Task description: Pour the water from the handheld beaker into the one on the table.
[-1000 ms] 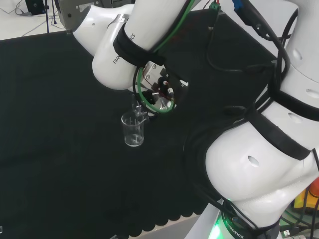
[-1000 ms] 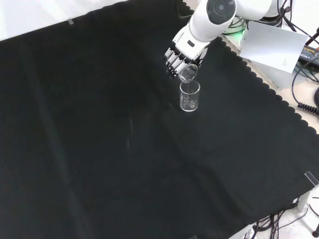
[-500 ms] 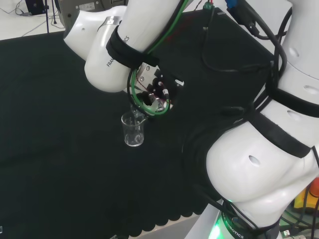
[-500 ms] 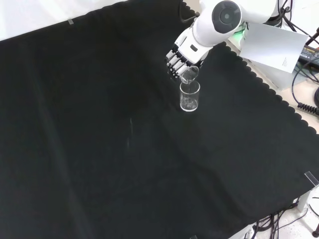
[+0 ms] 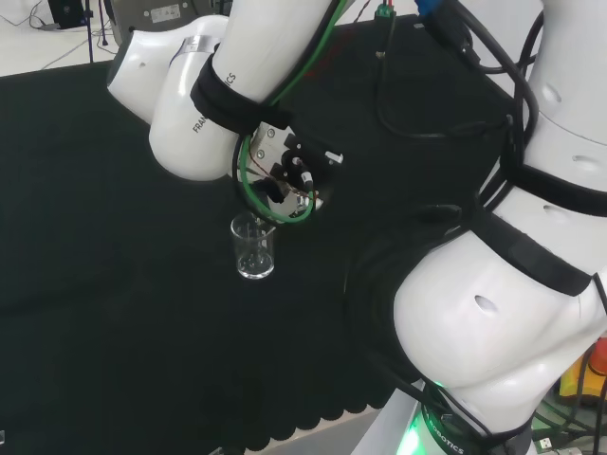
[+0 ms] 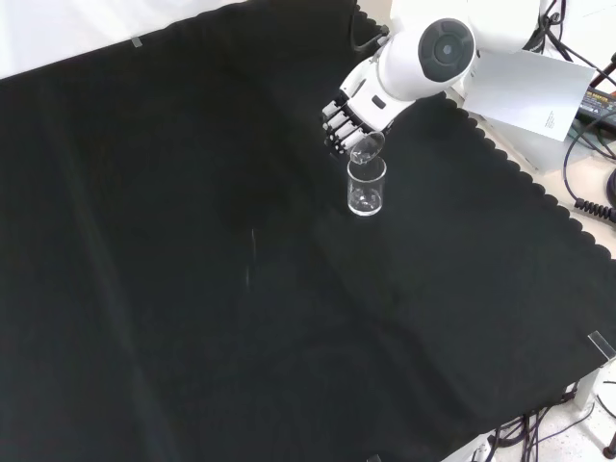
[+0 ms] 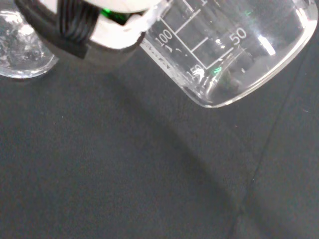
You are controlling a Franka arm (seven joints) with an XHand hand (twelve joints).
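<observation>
A clear glass beaker [image 6: 366, 186] stands upright on the black cloth [image 6: 192, 289]; the head view shows it too [image 5: 254, 248]. Just above its rim my hand [image 6: 346, 111] has its fingers curled round a second clear beaker [image 6: 367, 145], tipped steeply with its mouth over the standing one. In the wrist view the held beaker [image 7: 234, 50] is close and tilted, its printed scale visible, with a finger [image 7: 94, 25] beside it. The standing beaker's base appears at that view's edge with water inside. In the head view the arm's links cover most of the hand.
The scalloped edge of the cloth [image 6: 520, 178] runs near the beakers on the front view's right. Beyond it lie a white sheet [image 6: 525, 91] and cables [image 6: 587, 164]. Big white arm links [image 5: 493, 313] take up the head view's right.
The arm's upper link has swung further left in the head view, and the held beaker has tipped a little more steeply over the standing one. The standing beaker has not moved.
</observation>
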